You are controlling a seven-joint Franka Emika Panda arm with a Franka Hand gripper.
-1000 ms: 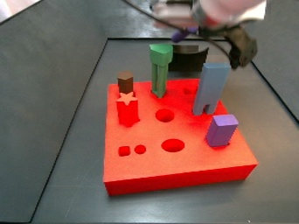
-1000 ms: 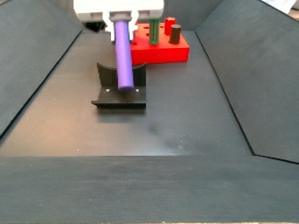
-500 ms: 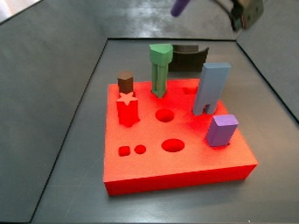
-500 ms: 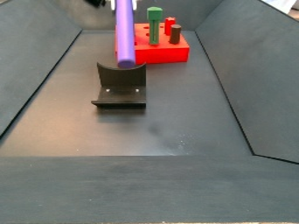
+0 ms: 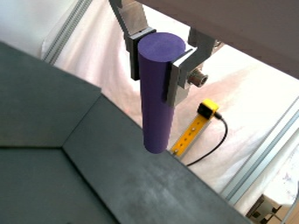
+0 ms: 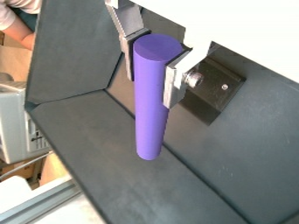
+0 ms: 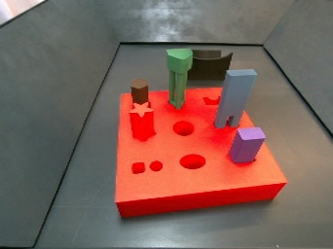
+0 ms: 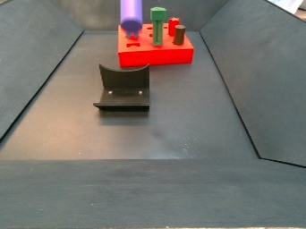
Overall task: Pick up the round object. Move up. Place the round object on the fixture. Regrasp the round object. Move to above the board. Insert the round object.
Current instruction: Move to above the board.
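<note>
Jaws clamped on the upper end of the round object (image 5: 156,87), silver fingers (image 6: 125,26) flat against both sides, seen in both wrist views. Gripper (image 5: 160,51) high above the dark floor (image 5: 59,166), out of frame in both side views. Peg held tilted; only its lower end (image 8: 131,12) showing at a side view's top edge, above the board (image 8: 157,52). Fixture (image 8: 123,88) bare, well apart from the board (image 7: 196,160), nearer the camera.
</note>
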